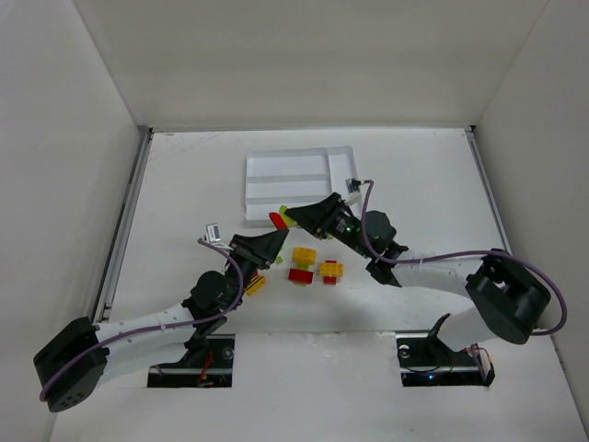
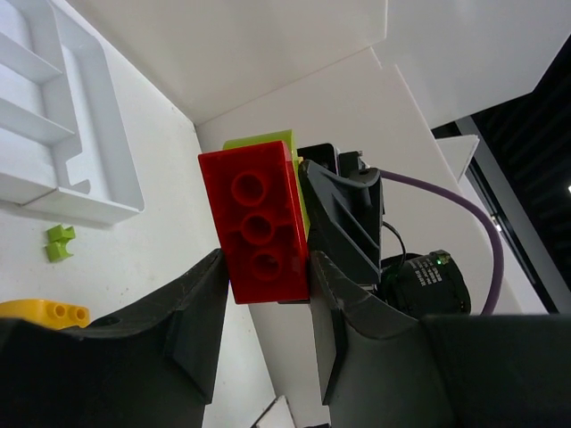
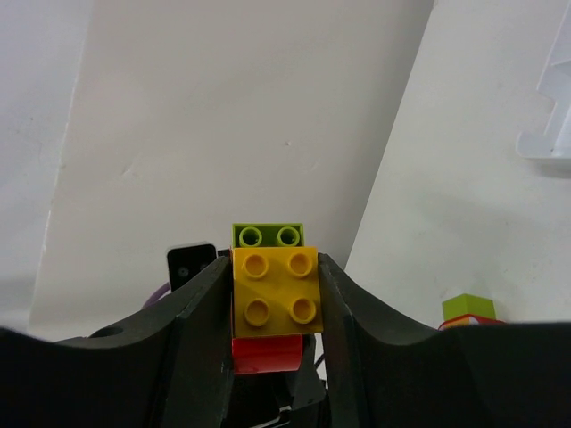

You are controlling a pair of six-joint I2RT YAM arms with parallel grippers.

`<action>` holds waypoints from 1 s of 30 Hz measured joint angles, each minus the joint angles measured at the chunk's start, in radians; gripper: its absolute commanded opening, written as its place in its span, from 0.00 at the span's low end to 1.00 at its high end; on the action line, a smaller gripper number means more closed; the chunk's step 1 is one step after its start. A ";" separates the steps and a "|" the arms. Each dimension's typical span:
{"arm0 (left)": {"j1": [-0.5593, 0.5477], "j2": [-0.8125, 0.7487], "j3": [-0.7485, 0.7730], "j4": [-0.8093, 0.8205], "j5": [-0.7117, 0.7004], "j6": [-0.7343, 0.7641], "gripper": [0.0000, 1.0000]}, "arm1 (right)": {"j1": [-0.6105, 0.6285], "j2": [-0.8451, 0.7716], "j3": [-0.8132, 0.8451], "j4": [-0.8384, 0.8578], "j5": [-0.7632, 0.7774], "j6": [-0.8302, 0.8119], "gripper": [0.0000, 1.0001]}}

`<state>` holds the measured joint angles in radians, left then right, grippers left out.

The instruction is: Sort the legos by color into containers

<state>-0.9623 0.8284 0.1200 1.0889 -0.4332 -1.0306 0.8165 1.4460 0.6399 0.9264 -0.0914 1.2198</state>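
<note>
A clump of a red brick (image 2: 259, 223), a lime green brick (image 2: 263, 143) and a yellow brick (image 3: 275, 294) hangs in the air just in front of the white tray (image 1: 299, 180); it also shows in the top view (image 1: 279, 218). My right gripper (image 3: 272, 267) is shut on the yellow brick, with green above and red below. My left gripper (image 2: 265, 267) is shut on the lower end of the red brick, facing the right gripper (image 1: 306, 217). In the top view my left gripper (image 1: 272, 239) sits just left of the clump.
On the table lie a yellow-on-red clump (image 1: 302, 262), another yellow and red clump (image 1: 330, 271) and a yellow brick (image 1: 255, 285) beside my left arm. A small green brick (image 2: 60, 242) lies near the tray corner (image 2: 107, 201). White walls surround the table.
</note>
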 measured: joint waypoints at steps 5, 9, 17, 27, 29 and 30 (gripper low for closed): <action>0.000 0.000 0.000 0.004 -0.001 -0.010 0.16 | -0.002 0.000 -0.002 0.004 0.000 0.003 0.30; -0.007 0.000 0.000 0.002 0.012 -0.011 0.15 | -0.014 -0.031 -0.029 0.003 -0.001 0.003 0.28; 0.003 -0.018 -0.003 -0.047 0.005 -0.006 0.15 | -0.166 -0.177 -0.119 -0.003 -0.004 -0.008 0.29; 0.080 0.272 0.348 -0.286 0.085 0.102 0.15 | -0.248 -0.391 -0.251 -0.139 0.066 -0.111 0.30; 0.093 0.395 0.494 -0.351 0.106 0.139 0.16 | -0.255 -0.460 -0.281 -0.200 0.109 -0.144 0.30; 0.098 0.451 0.557 -0.380 0.113 0.156 0.16 | -0.258 -0.505 -0.295 -0.240 0.137 -0.161 0.30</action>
<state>-0.8646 1.2793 0.6769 0.7086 -0.3202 -0.8749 0.5583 0.9413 0.3447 0.6861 0.0452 1.0592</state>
